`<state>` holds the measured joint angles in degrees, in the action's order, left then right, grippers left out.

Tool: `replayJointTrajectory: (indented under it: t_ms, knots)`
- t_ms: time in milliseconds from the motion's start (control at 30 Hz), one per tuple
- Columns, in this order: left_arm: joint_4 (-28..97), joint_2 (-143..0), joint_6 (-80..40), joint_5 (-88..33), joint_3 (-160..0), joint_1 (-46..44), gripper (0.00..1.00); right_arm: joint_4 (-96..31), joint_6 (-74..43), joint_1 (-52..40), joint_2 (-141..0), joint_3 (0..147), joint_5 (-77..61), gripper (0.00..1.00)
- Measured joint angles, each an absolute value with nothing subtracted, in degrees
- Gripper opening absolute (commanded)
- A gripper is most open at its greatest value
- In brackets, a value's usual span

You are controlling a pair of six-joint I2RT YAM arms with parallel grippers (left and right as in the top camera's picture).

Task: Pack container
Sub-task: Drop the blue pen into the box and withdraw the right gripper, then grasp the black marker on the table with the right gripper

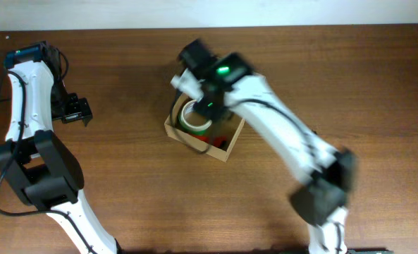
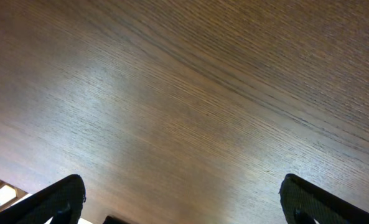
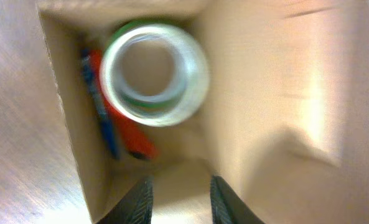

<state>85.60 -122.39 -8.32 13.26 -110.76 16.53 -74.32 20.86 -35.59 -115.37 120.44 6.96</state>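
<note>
The container (image 1: 227,151), a small tan cardboard box, stands open at the table's middle. Inside lies a roll of clear tape with a green core (image 1: 194,117), beside a red item (image 1: 214,139). In the right wrist view the tape roll (image 3: 194,74) rests in the box next to the red item (image 3: 133,135) and a blue pen-like item (image 3: 106,127); the box wall (image 3: 66,115) is at left and the lid flap (image 3: 284,93) rises at right. My right gripper (image 3: 181,200) hovers over the box (image 1: 203,104), jaws apart and empty. My left gripper (image 1: 77,110) is open and empty, far left.
The left wrist view shows only bare wood table (image 2: 190,93) between the left gripper's wide-spread fingers (image 2: 181,202). The right arm stretches from the front right across to the box.
</note>
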Motion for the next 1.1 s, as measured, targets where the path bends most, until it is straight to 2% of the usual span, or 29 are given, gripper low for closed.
replayJointTrajectory:
  t_ms: [133, 200, 300, 400, 500, 733, 833, 967, 1100]
  knots:
    - [85.6, -122.4, -8.3, 13.3, -110.8, 16.5, 1.0, -72.2, 18.3, -28.3, -100.7, 120.9, 9.6, 0.39]
    - [85.6, -122.4, -8.3, 13.3, -110.8, 16.5, 1.0, -69.9, 16.2, -20.3, -93.1, 118.5, 10.5, 0.45]
    - [85.6, -122.4, -8.3, 13.2, -110.8, 16.5, 1.0, -68.2, 12.6, -6.4, -85.0, 110.7, 12.1, 0.48]
    - [85.6, -122.4, -8.3, 13.3, -110.8, 16.5, 1.0, -68.9, 8.7, 3.3, -83.2, 101.0, 10.4, 0.59]
    - [85.6, -122.4, -8.3, 13.3, -110.8, 16.5, 1.0, -67.9, 5.4, 9.8, -87.4, 89.6, 5.8, 0.59]
    - [85.6, -122.4, -8.3, 13.3, -110.8, 16.5, 1.0, -60.1, -0.6, 11.6, -95.5, 72.1, -1.0, 0.58]
    - [85.6, -122.4, -8.3, 13.3, -110.7, 16.5, 1.0, -55.4, -2.1, 11.2, -95.6, 69.2, -2.3, 0.58]
    - [85.6, -122.4, -8.3, 13.3, -110.7, 16.5, 1.0, -52.0, -3.7, 11.1, -96.8, 66.2, -3.8, 0.52]
    - [85.6, -122.4, -8.3, 13.3, -110.7, 16.5, 1.0, -50.0, -4.8, 11.1, -99.8, 64.4, -4.6, 0.52]
